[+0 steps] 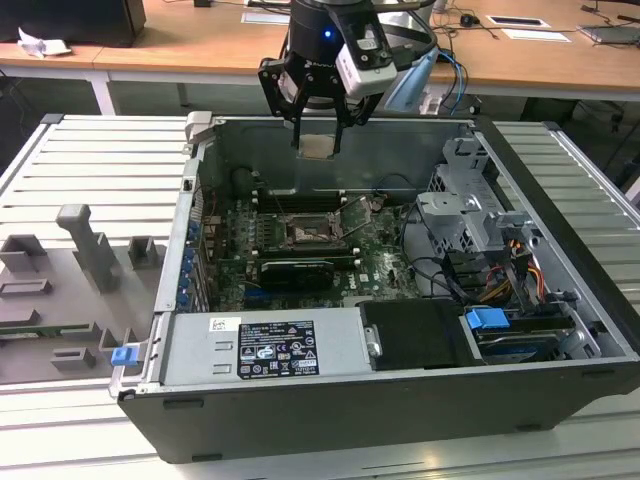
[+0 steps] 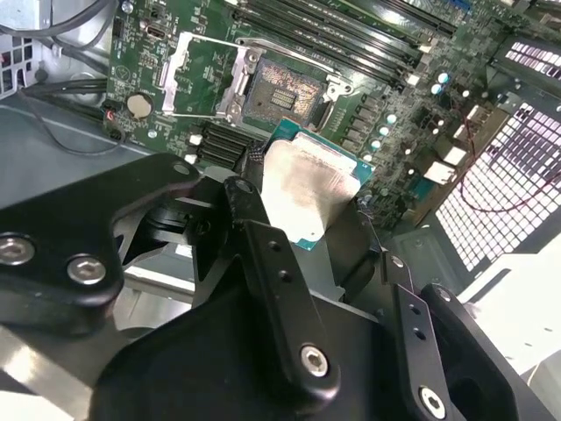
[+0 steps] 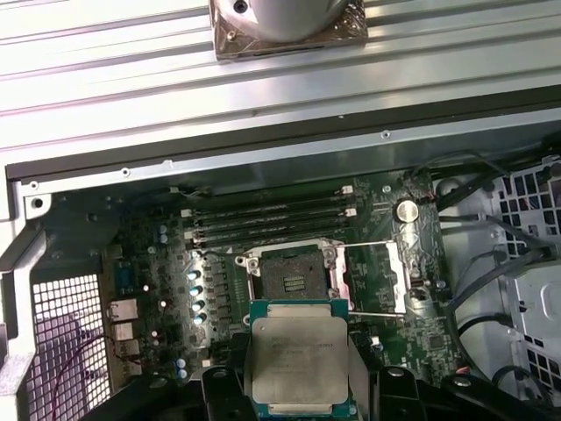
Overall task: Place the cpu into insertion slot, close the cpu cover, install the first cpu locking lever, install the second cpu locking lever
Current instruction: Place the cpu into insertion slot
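My gripper [image 1: 318, 143] hangs above the open computer case, near its back wall, shut on the cpu [image 1: 318, 147]. In both wrist views the cpu [image 2: 307, 184] [image 3: 298, 355] is a pale metal square on a green edge, pinched between two black fingers [image 2: 254, 219]. Below it on the green board lies the insertion slot [image 1: 304, 233] [image 3: 298, 279] [image 2: 285, 92], dark, bare and uncovered. The cpu cover [image 3: 375, 277] [image 2: 203, 74] is swung open and stands beside the socket. The cpu is well above the socket, not touching it.
Long black memory slots [image 3: 267, 219] run behind the socket, and a black graphics card [image 1: 295, 270] lies in front of it. A power supply [image 1: 265, 345], drive cage [image 1: 470, 215] and cables [image 1: 520, 270] fill the case. Grey fixtures [image 1: 85, 250] stand on the ribbed table at the exterior view's left.
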`<state>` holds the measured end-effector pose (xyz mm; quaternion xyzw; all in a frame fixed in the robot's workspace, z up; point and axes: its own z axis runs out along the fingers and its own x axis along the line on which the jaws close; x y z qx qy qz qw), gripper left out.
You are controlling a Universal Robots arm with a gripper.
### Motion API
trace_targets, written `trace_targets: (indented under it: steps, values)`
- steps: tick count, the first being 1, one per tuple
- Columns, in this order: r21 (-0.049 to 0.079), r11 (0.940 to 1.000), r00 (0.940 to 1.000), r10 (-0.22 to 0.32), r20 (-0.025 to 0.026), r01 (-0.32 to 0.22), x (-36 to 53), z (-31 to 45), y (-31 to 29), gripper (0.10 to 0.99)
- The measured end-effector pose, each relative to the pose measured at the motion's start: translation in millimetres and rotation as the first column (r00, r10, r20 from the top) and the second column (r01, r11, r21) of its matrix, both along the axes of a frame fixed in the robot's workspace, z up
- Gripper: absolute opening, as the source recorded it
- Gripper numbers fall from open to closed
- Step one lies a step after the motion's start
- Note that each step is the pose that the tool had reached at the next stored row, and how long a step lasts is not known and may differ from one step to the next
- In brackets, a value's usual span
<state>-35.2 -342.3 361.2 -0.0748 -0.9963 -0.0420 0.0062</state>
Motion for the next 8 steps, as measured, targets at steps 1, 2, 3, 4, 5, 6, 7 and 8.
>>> trace_targets:
  steps: [1, 2, 3, 4, 5, 6, 7, 8]
  values:
    - [0.0, 1.0, 1.0, -0.002, -0.0001, 0.002, 0.0, 0.0, 0.0, 0.529]
    - [0.0, 1.0, 1.0, -0.004, -0.0001, 0.004, 0.0, 0.0, 0.0, 0.529]
    - [0.0, 1.0, 1.0, -0.006, 0.0, 0.006, 0.0, 0.0, 0.0, 0.529]
    - [0.0, 1.0, 1.0, -0.008, 0.0, 0.008, 0.0, -0.1, 0.0, 0.529]
    - [0.0, 1.0, 1.0, -0.009, 0.0, 0.009, 0.0, -0.1, 0.0, 0.529]
    - [0.0, 0.9999, 0.9999, -0.011, 0.0, 0.011, 0.0, -0.1, 0.0, 0.529]
    - [0.0, 0.9999, 0.9999, -0.013, -0.0001, 0.013, 0.0, -0.1, 0.0, 0.529]
    - [0.0, 0.9999, 0.9999, -0.015, 0.0, 0.015, 0.0, -0.1, 0.0, 0.529]
